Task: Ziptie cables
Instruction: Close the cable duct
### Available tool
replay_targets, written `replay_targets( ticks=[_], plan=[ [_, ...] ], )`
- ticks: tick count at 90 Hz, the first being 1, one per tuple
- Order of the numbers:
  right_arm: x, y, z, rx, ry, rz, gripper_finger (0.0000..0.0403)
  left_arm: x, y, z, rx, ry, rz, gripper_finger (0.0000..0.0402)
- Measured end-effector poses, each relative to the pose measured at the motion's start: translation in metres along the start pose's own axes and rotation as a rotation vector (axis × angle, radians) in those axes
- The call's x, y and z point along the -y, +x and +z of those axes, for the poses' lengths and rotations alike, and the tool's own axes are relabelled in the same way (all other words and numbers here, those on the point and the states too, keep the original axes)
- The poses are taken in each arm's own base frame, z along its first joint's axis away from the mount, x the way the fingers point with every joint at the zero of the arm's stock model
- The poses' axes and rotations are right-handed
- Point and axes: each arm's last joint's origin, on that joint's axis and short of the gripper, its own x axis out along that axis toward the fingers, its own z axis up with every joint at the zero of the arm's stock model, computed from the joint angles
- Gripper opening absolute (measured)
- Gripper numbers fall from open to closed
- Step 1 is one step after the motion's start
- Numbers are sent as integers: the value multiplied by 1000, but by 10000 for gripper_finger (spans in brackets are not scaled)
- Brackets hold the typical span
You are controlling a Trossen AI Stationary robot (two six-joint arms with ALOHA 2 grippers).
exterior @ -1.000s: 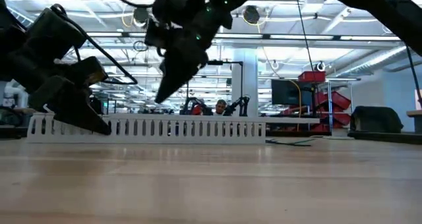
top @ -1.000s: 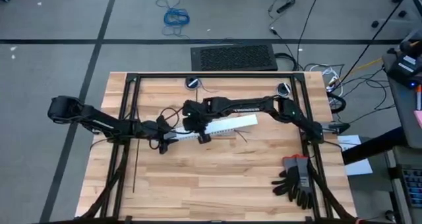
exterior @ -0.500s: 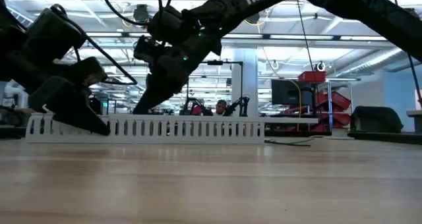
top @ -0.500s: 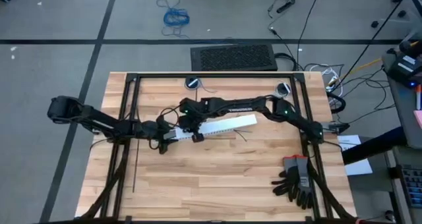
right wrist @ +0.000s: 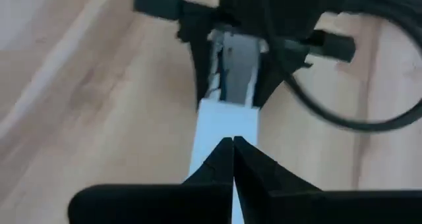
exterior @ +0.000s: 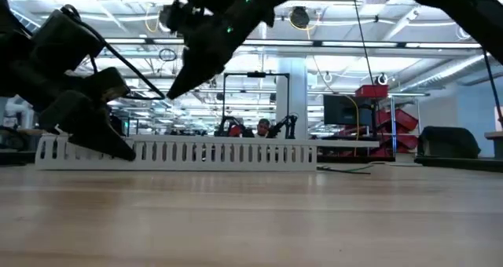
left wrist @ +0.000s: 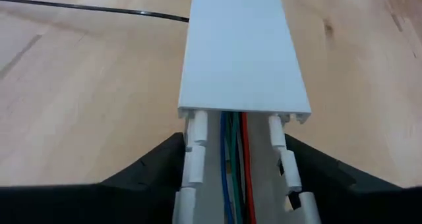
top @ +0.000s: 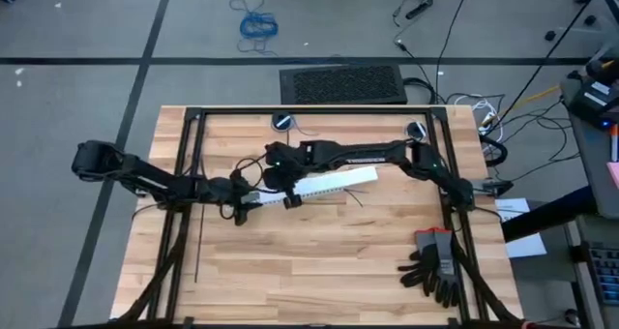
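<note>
On the wooden table (top: 319, 252), left tool (top: 244, 205) grasping white duct (top: 324, 186); right tool (right wrist: 232, 159) clenched above.

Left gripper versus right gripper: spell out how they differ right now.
1. The left gripper straddles one end of the white duct, a finger on each side; the right gripper holds nothing.
2. The left gripper is down at the table; in the low view the right gripper hangs above the duct.
3. The left gripper's fingers are spread; the right gripper's are pressed together.

Both are dark, two-fingered, and over the same duct.
</note>
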Motion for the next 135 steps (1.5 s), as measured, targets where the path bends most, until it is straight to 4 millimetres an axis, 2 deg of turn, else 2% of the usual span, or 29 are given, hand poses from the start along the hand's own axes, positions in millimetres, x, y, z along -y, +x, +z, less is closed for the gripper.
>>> replay_targets(
  ticks=[14, 28, 38, 50, 64, 92, 124, 135],
  plan=[
    [1, 9, -8, -46, 12, 20, 0, 0, 0, 0, -1, -1, -1, 228],
    [6, 44, -21, -47, 10, 33, 0, 0, 0, 0, -1, -1, -2, 229],
    [10, 59, -22, 23, 6, 63, 0, 0, 0, 0, -6, 0, -8, 232],
    [11, 72, -24, 70, 4, 84, 0, 0, 0, -1, -15, 2, -7, 255],
    [12, 74, -21, 115, -2, 80, 0, 0, 2, -3, -25, 0, -4, 274],
    [15, 75, -23, 126, 7, 96, 0, 2, 4, 4, -57, -5, 3, 276],
    [16, 74, -28, 80, 17, 108, 0, 1, -15, 13, -244, 0, 38, 276],
    [17, 74, -29, 74, 18, 107, 0, 0, -25, 14, -234, 28, 61, 276]
  ],
)
